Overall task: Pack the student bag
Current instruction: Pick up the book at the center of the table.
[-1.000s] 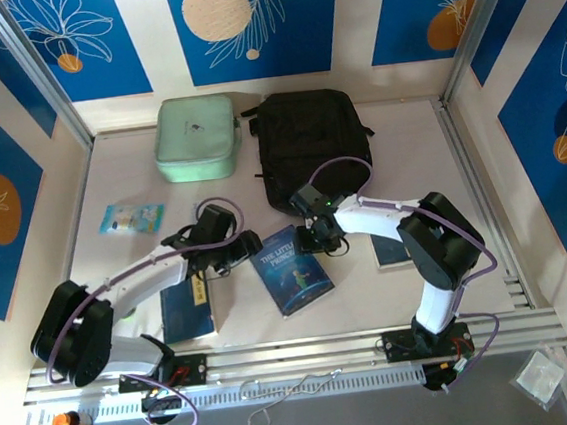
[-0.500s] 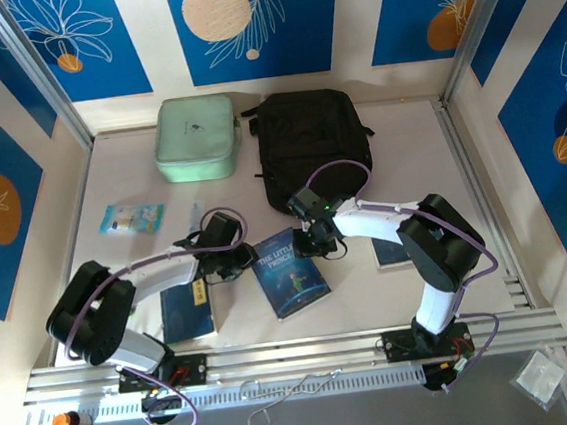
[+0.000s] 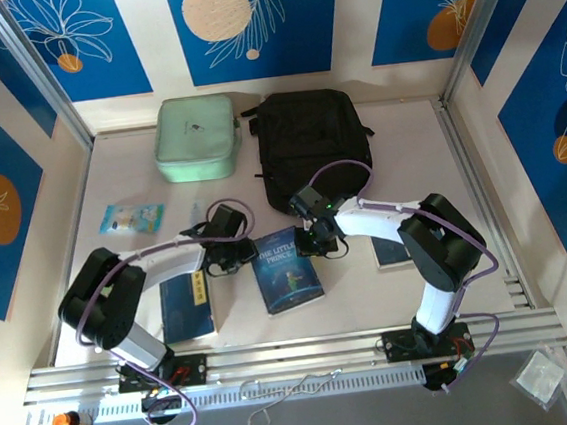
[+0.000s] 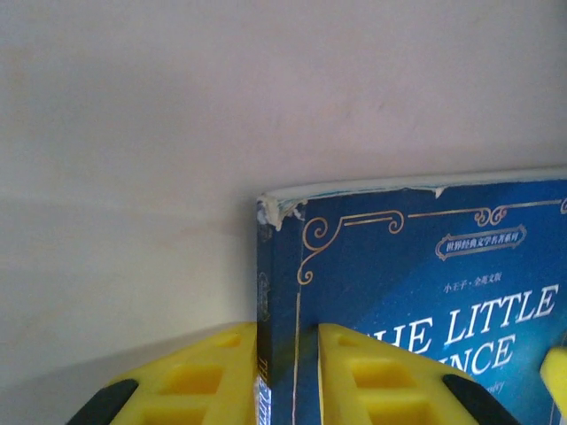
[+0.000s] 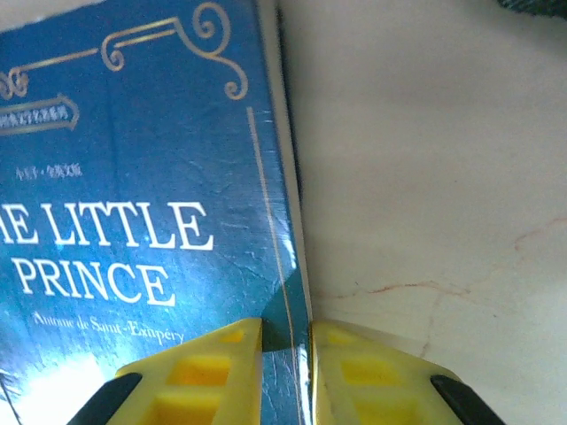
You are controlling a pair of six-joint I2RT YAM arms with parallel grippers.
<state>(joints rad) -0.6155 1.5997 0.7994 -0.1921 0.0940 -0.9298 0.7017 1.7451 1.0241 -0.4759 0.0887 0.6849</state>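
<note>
Both end effectors had narrowed over the last second. Left end effector (image 4: 288,372) pinched the blue book (image 3: 289,270) at its spine edge, right end effector (image 5: 285,372) at the opposite edge. Book had turned squarer, centre frame. Student bag (image 3: 312,141) lay upper centre on the counter (image 3: 419,159), apart from the book. Lift toward the bag looked next.

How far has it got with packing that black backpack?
Nothing looks packed yet: the student bag lies at the back of the table. In hand: the left claw and right claw pinch opposite edges of the Little Prince book. Left: getting that book in, then probably the dark blue book, mint case and small packet lying outside.
</note>
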